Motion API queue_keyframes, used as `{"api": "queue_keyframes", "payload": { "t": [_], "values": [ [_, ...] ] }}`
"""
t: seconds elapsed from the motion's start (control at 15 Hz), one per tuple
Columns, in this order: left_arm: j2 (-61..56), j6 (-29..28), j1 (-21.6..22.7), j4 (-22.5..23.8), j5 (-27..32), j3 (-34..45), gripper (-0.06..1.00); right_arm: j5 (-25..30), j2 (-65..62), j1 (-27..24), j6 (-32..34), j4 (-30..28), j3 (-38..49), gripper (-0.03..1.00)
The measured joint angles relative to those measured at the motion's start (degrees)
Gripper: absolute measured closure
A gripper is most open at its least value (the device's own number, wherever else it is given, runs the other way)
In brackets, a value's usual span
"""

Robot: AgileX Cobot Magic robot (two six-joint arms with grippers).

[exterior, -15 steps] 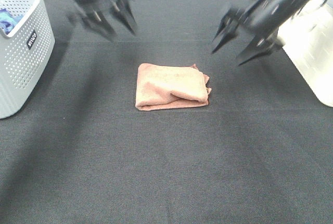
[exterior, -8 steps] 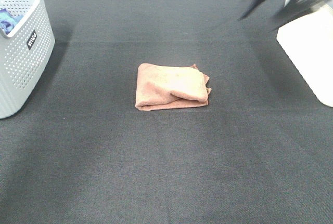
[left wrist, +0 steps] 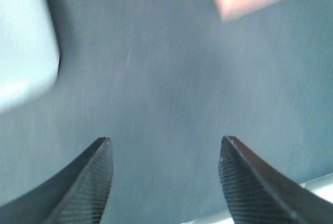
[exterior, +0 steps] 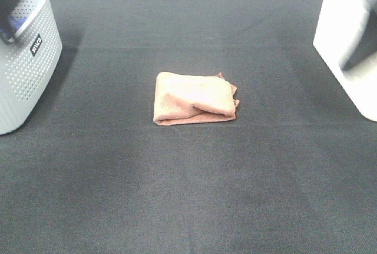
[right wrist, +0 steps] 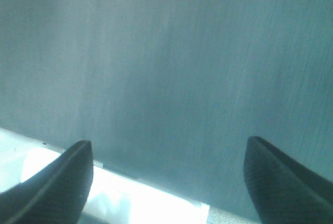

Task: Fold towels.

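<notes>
A pink towel (exterior: 195, 99) lies folded at centre frame on the dark worktop (exterior: 188, 195), apparently finished. Left gripper (left wrist: 164, 174) and right gripper (right wrist: 169, 174) fingers spread wide, holding nothing; a laundry basket (exterior: 23, 59) at upper left may hold more.

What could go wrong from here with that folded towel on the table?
1. The folded salmon-pink cloth towel has a loose, rumpled flap on its right edge; it may spring open, since nothing holds it.
2. The left pincer is open and blurred, close to the pale perforated plastic basket; it might clip the wall.
3. The right pincer is open beside the white box and might bump it.
</notes>
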Motion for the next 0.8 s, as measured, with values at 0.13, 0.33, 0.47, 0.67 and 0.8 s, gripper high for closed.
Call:
{"api": "queue_keyframes", "payload": {
  "t": [0.13,0.33,0.47,0.67,0.8],
  "values": [
    [-8.8,-0.9,0.0,0.0,-1.1,10.1,0.36,-1.7,-7.6,0.0,0.1,-0.2,7.4,0.22],
    [-25.7,-1.3,0.0,0.0,-3.8,27.3,0.36,-2.6,-21.4,0.0,0.0,-1.5,18.9,0.22],
    [-29.8,-1.3,0.0,-0.1,-4.2,30.6,0.36,-2.7,-25.1,0.0,-0.2,-2.2,21.4,0.22],
    [-43.9,-0.3,0.0,-0.9,-4.2,37.7,0.36,-3.0,-36.2,0.0,-1.1,-3.7,26.9,0.22],
    [-52.2,3.2,0.0,-1.0,-5.4,38.8,0.36,-3.2,-44.3,0.0,-3.2,-3.8,29.7,0.22]
  ]
}}
